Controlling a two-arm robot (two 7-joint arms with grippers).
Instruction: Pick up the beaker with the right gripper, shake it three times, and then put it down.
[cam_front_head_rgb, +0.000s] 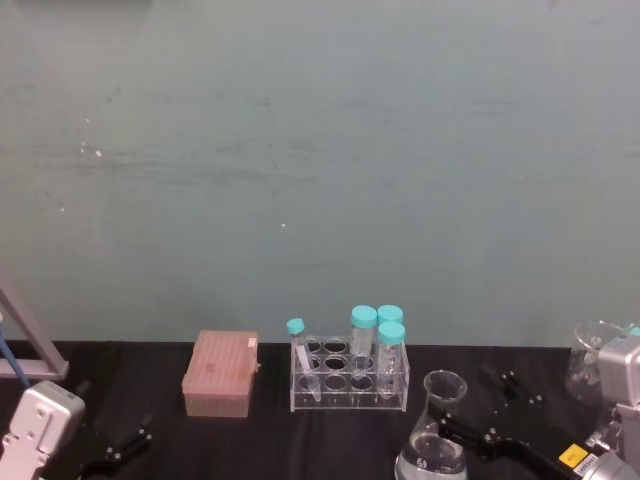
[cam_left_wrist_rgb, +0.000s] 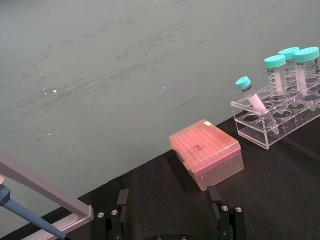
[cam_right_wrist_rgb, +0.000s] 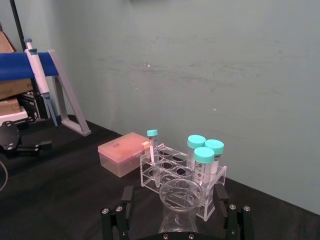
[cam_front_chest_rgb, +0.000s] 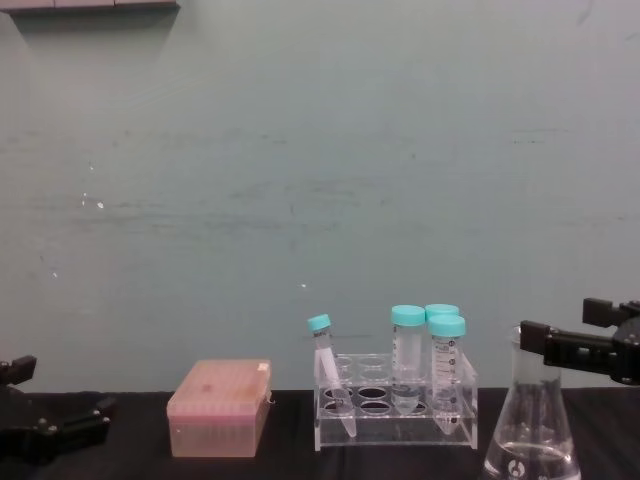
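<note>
The beaker (cam_front_head_rgb: 437, 440), a clear conical flask with a flared rim, stands on the black table at the front right, holding a little clear liquid. In the chest view the beaker (cam_front_chest_rgb: 530, 445) rises taller than the tube rack. My right gripper (cam_front_head_rgb: 476, 402) is open at neck height. In the right wrist view the beaker's rim (cam_right_wrist_rgb: 181, 193) sits between the spread fingers (cam_right_wrist_rgb: 233, 212) of the right gripper (cam_right_wrist_rgb: 177, 214), with gaps on both sides. From the chest, the right gripper (cam_front_chest_rgb: 557, 324) reaches in from the right. My left gripper (cam_left_wrist_rgb: 170, 212) rests open and empty at the front left (cam_front_head_rgb: 120, 445).
A clear rack (cam_front_head_rgb: 350, 378) with several blue-capped tubes stands left of the beaker. A pink tip box (cam_front_head_rgb: 220, 373) lies further left. Another glass vessel (cam_front_head_rgb: 590, 360) is at the far right. A pipette stand (cam_right_wrist_rgb: 50, 85) is at the far left.
</note>
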